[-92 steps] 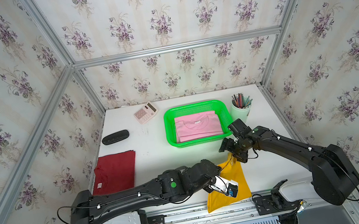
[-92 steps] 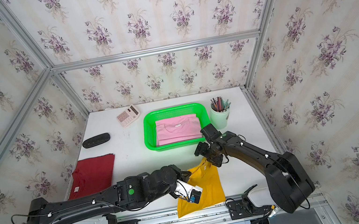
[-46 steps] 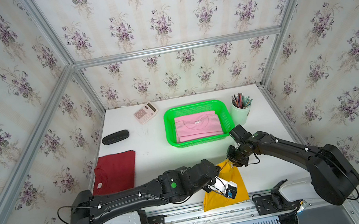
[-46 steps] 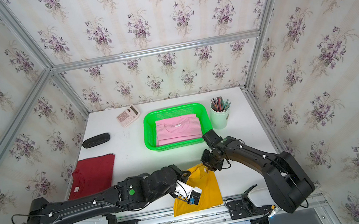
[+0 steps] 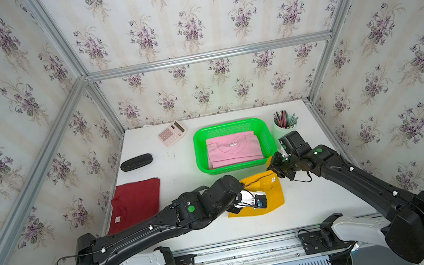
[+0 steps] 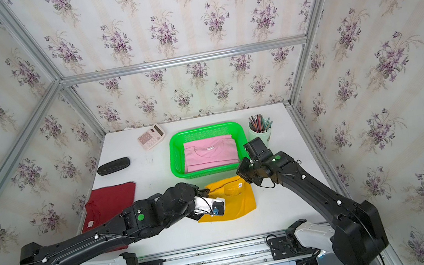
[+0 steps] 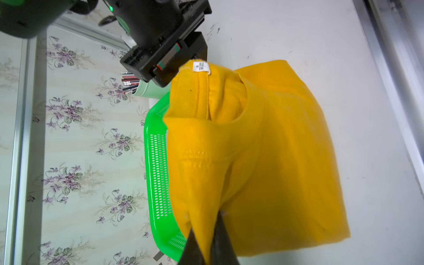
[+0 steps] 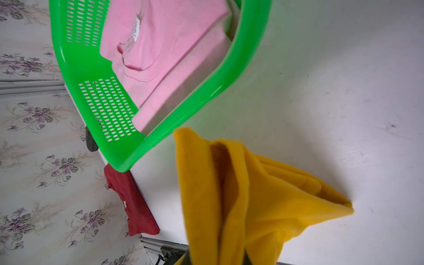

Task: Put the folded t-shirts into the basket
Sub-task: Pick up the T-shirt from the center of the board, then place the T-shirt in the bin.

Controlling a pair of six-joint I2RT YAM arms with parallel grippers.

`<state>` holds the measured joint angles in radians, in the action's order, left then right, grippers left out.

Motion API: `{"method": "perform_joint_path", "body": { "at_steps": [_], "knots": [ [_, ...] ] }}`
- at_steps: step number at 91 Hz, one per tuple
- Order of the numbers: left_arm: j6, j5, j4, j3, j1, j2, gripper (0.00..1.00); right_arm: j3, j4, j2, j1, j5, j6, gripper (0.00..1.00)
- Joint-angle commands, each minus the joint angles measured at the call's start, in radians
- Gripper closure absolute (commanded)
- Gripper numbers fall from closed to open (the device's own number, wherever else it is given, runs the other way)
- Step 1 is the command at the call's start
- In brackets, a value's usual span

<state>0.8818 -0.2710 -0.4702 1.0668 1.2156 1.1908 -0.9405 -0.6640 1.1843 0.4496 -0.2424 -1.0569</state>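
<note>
The left gripper (image 7: 206, 223) is clamped on one corner of the mustard yellow t-shirt (image 5: 269, 196), the cloth pinched between its dark fingers (image 7: 223, 241) in the left wrist view. The right gripper (image 8: 215, 257) is closed on the shirt's other far corner, on the neck-label side, with a fold of yellow cloth running up out of its jaws. Held at these two corners, the shirt hangs slack and rumpled just in front of the bright green basket (image 5: 199, 152), with its lower edge down on the white table (image 5: 317, 197). The pink t-shirt (image 5: 232, 150) lies folded flat inside the basket. The dark red t-shirt (image 5: 136, 201) lies folded on the left side of the table, well apart from the basket. A pale green pencil cup (image 5: 277, 131) stands just beside the basket's right end
</note>
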Motion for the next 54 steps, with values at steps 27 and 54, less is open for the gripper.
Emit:
{"method": "perform_joint_path", "body": {
  "at_steps": [27, 54],
  "knots": [
    [-0.223, 0.026, -0.051, 0.127, -0.208, 0.038, 1.0, -0.224, -0.005, 0.027, -0.001, 0.185, -0.051, 1.0],
    [-0.226, 0.178, -0.089, 0.252, -0.393, 0.165, 1.0, -0.43, 0.004, 0.23, -0.001, 0.224, -0.076, 1.0]
  ]
}}
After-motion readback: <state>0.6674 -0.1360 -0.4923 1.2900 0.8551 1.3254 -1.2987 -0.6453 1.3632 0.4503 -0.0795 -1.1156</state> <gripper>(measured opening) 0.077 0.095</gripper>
